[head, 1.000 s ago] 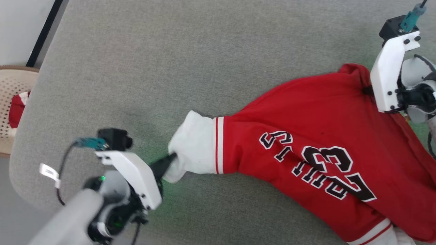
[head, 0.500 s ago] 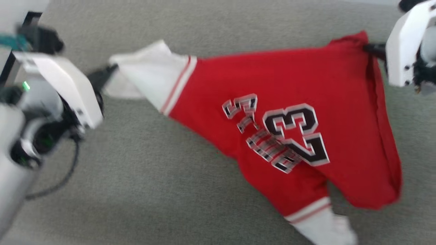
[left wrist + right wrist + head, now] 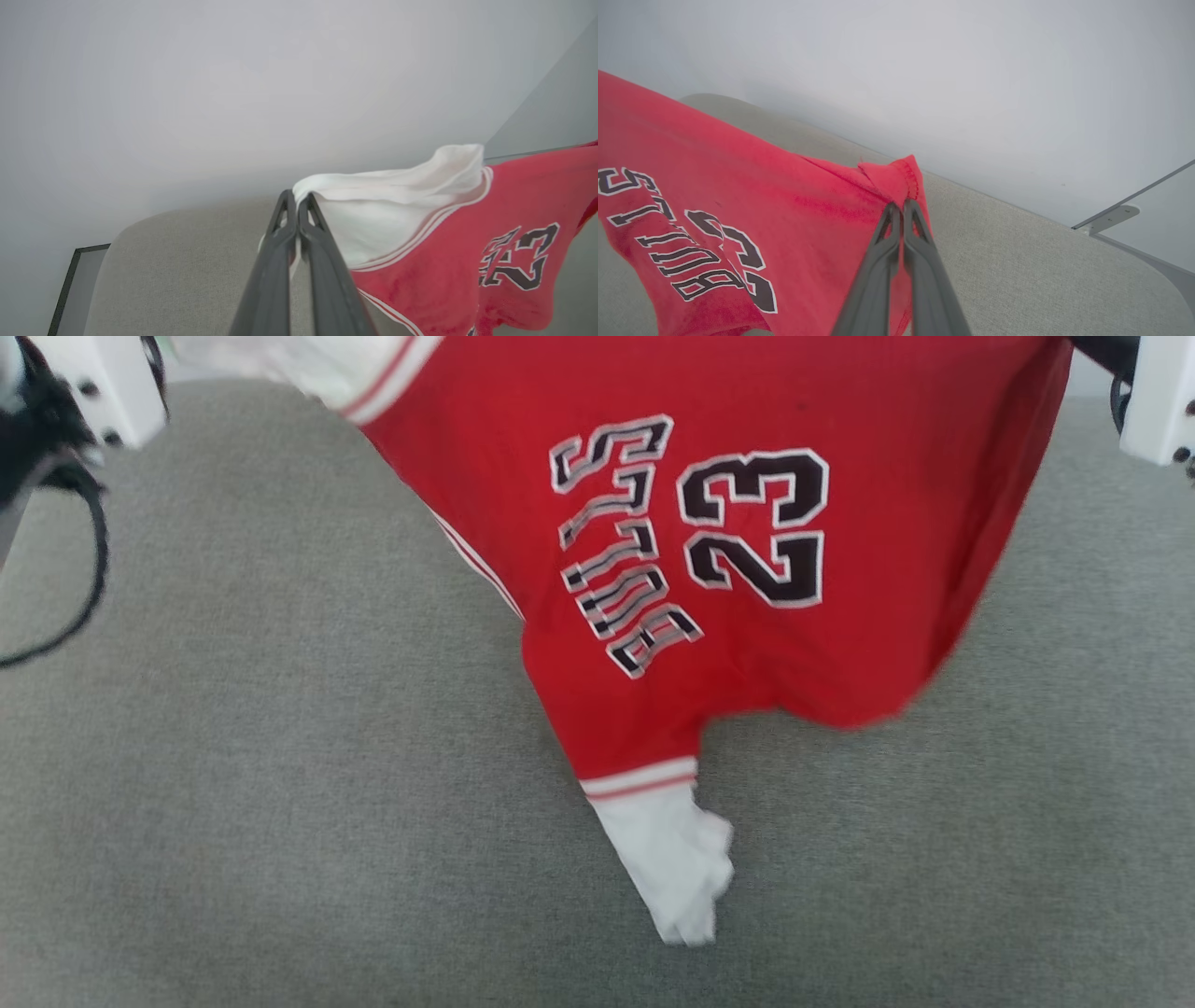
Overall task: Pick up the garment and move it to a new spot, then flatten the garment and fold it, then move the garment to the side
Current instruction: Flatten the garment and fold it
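Pale grey wall (image 3: 187,93) stands behind a grey fabric-covered desk (image 3: 233,756) with rounded corners. You have the red basketball jersey with white short sleeves and black number 23 (image 3: 868,644) lifted and stretched between the two arms, hanging over the desk's middle stretch. Your left tool (image 3: 297,200) is closed tight on the edge of one white sleeve (image 3: 397,205). Your right tool (image 3: 902,207) is pinched on a red hemmed corner (image 3: 901,179) of the cloth. The other white sleeve (image 3: 677,868) dangles lowest, toward the desk's near edge; you cannot tell whether its tip touches the fabric. The jersey's top runs off the upper edge of the head view, and the lettering (image 3: 621,546) beside the number is smeared by blur. A black cable (image 3: 84,579) loops at the left of that view.
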Controlling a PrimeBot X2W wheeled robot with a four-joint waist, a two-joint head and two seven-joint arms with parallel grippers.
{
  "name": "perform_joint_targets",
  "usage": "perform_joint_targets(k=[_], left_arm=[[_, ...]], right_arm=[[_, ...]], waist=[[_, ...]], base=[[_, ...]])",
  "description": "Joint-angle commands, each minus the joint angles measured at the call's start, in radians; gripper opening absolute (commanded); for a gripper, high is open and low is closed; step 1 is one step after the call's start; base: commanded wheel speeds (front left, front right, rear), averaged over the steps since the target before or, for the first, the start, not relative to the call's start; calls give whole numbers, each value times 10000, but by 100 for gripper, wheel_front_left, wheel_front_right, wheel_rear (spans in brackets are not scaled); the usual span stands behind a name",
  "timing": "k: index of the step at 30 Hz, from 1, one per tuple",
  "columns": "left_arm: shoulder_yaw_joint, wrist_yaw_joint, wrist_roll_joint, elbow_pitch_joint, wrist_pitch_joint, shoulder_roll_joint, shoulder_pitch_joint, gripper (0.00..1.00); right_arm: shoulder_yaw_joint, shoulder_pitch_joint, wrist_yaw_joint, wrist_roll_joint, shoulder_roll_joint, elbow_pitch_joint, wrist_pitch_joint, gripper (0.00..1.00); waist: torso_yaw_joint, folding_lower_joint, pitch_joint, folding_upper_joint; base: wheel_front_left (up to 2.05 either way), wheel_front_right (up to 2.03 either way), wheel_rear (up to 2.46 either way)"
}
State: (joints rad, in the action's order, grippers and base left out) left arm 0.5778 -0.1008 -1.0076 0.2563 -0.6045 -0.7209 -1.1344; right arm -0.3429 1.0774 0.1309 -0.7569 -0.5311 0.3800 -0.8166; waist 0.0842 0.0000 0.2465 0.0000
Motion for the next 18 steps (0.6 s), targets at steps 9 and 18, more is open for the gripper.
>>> perform_joint_targets(k=[9,18], left_arm=[[180,586,502,1613,23,480,-1767,0],[248,1001,799,2996,658,1187,-2995,0]], right_arm=[[600,453,-4,489,264,-188,103,0],[1158,1128,-3,1403,806,148,607,0]], waist=[[-352,0,-366,0],[-453,0,118,0]], base=[[0,0,0],[0,0,0]])
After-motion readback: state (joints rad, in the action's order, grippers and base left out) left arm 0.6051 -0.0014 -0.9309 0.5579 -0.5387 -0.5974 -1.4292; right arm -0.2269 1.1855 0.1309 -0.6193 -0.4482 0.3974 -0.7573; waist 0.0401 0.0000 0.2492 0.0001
